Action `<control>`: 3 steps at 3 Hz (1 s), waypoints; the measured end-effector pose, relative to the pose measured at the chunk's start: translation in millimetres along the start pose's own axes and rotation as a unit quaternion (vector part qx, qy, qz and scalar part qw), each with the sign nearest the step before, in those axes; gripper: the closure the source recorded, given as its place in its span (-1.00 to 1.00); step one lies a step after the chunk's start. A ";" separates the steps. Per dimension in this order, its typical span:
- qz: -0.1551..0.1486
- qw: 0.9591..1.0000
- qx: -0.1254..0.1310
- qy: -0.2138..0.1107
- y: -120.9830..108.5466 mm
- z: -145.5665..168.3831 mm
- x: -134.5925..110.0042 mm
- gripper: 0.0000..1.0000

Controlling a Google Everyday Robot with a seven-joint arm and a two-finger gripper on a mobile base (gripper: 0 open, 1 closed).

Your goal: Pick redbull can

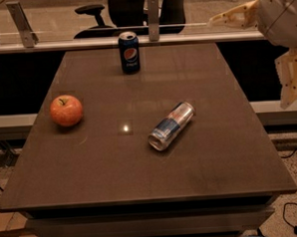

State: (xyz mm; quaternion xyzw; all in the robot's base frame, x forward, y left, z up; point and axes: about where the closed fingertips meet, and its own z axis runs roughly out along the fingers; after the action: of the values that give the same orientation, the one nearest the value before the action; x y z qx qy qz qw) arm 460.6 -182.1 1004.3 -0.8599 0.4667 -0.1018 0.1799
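Observation:
The redbull can (172,125) lies on its side on the brown table (141,175), right of the middle, with its shiny silver end toward the front left. My gripper (249,60) hangs at the upper right, above and beyond the table's far right corner. It is well away from the can, open and empty. One cream finger (233,17) points left and the other (289,78) points down.
A dark blue Pepsi can (129,52) stands upright at the back middle of the table. A red apple (66,110) sits at the left. A rail with metal posts (153,10) runs behind the table, with an office chair (90,14) beyond it.

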 end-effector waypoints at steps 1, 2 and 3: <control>-0.031 0.999 -0.022 -0.013 -4.4 23.5 -6.4 -1.00; -0.050 0.998 -0.041 -0.024 -10.8 44.2 -13.3 -1.00; -0.062 0.996 -0.059 -0.031 -15.5 62.2 -19.0 -1.00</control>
State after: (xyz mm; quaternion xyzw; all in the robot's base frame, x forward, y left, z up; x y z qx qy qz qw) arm 483.5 -145.1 953.6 -0.8990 0.4118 -0.0582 0.1371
